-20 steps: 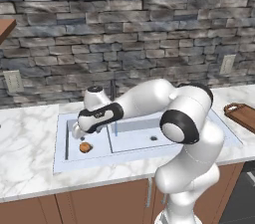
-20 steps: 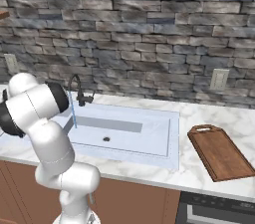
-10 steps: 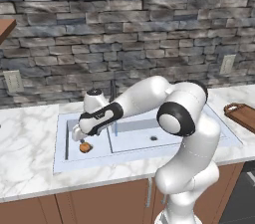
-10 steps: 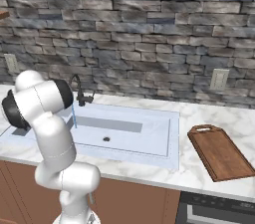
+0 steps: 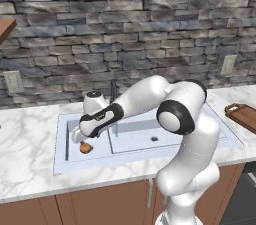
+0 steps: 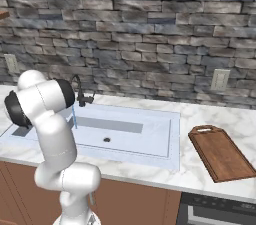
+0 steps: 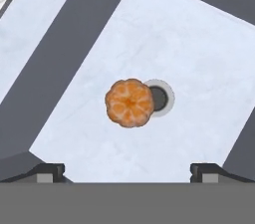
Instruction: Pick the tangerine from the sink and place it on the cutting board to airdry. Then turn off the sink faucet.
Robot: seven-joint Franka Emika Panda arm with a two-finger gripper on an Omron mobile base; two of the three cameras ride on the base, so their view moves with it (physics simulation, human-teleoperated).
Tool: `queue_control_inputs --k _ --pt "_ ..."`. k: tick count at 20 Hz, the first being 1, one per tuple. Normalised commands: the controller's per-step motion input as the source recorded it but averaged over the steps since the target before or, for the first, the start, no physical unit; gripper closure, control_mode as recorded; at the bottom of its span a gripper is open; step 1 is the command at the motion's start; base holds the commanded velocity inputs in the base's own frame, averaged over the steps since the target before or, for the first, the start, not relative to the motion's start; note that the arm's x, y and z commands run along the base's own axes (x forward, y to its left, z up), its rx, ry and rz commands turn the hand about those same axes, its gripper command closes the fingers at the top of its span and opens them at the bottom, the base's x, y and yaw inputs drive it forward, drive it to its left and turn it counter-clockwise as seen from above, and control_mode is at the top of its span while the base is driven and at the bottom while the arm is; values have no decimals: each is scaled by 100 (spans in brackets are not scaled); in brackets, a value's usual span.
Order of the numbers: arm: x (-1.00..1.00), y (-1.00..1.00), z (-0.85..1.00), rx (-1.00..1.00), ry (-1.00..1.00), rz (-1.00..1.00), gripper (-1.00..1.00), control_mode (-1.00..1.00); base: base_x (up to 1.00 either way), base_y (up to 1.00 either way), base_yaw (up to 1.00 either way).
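Over the tangerine (image 7: 129,102) beside the sink (image 7: 199,54) drain (image 7: 160,97), jaws wide, empty.

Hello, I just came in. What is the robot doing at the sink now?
The arm reaches down into the smaller bowl of the sink, with its open hand right above the tangerine. The fruit lies on the bowl floor beside the drain hole, not gripped yet. The faucet runs a thin stream of water. The cutting board waits on the counter, right of the sink.
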Motion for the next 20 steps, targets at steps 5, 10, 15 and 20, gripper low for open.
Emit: queue_control_inputs --k 5,10,15,20 --pt "3 5 -13 0 0 0 -100 -100 0 0 0" --pt "5 9 -16 0 0 0 -100 -100 0 0 0" --pt "7 9 -16 0 0 0 -100 -100 0 0 0" --pt "4 2 -13 0 0 0 -100 -100 0 0 0"
